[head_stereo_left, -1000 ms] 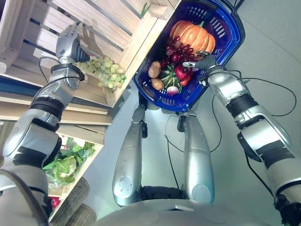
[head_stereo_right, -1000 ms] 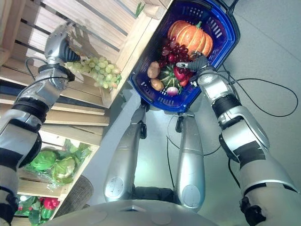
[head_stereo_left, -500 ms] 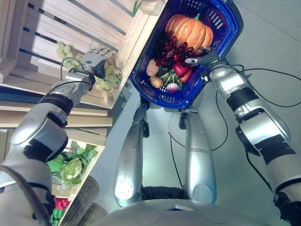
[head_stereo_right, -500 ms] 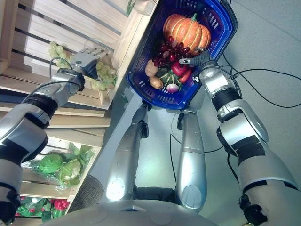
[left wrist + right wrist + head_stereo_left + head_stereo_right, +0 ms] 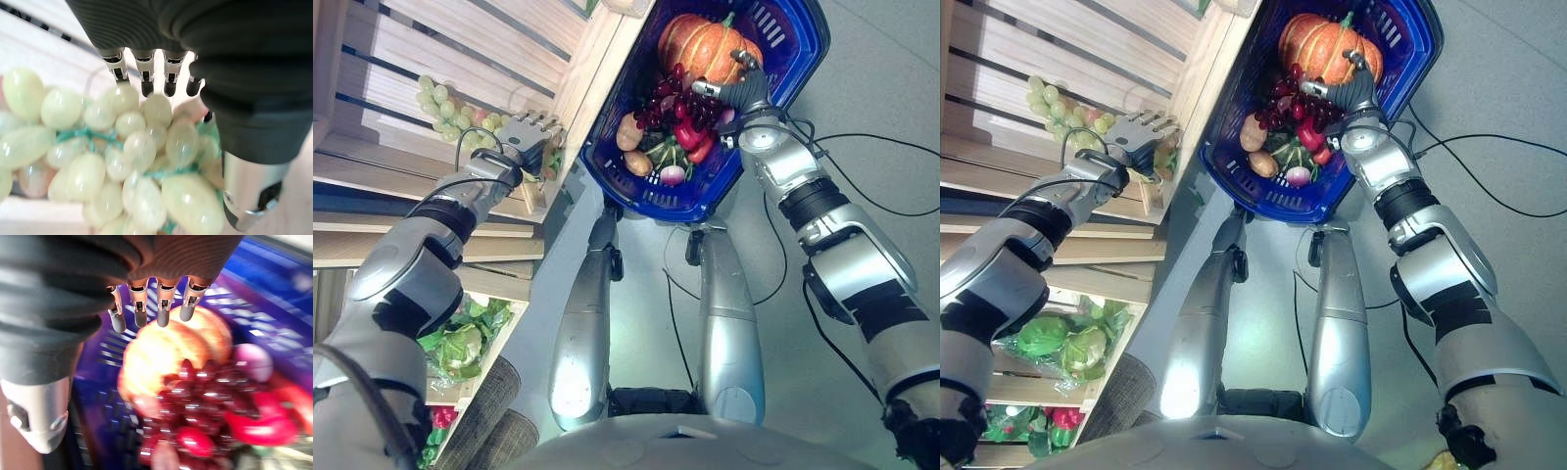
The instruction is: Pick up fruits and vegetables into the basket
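Observation:
A bunch of green grapes (image 5: 445,103) lies in a wooden crate (image 5: 582,83) on the left shelf. My left hand (image 5: 521,135) rests over the bunch's near end at the crate's front corner, open, its straight fingers (image 5: 146,73) reaching past the grapes (image 5: 127,147) and the thumb beside them. The blue basket (image 5: 783,49) holds a pumpkin (image 5: 700,44), red grapes (image 5: 671,93), potatoes (image 5: 628,132), a red pepper (image 5: 690,132) and other vegetables. My right hand (image 5: 739,90) hovers open inside the basket, beside the pumpkin (image 5: 166,352) and over the red grapes (image 5: 205,396).
Wooden slats form the crate's back wall and the shelves around it. A lower shelf at the left holds cabbages and leafy greens (image 5: 460,343), with red peppers (image 5: 440,419) below them. Grey floor lies to the right of the basket.
My left hand came down from the crate's back slats onto the grapes at the front corner. My right hand moved a little further over the contents, toward the pumpkin.

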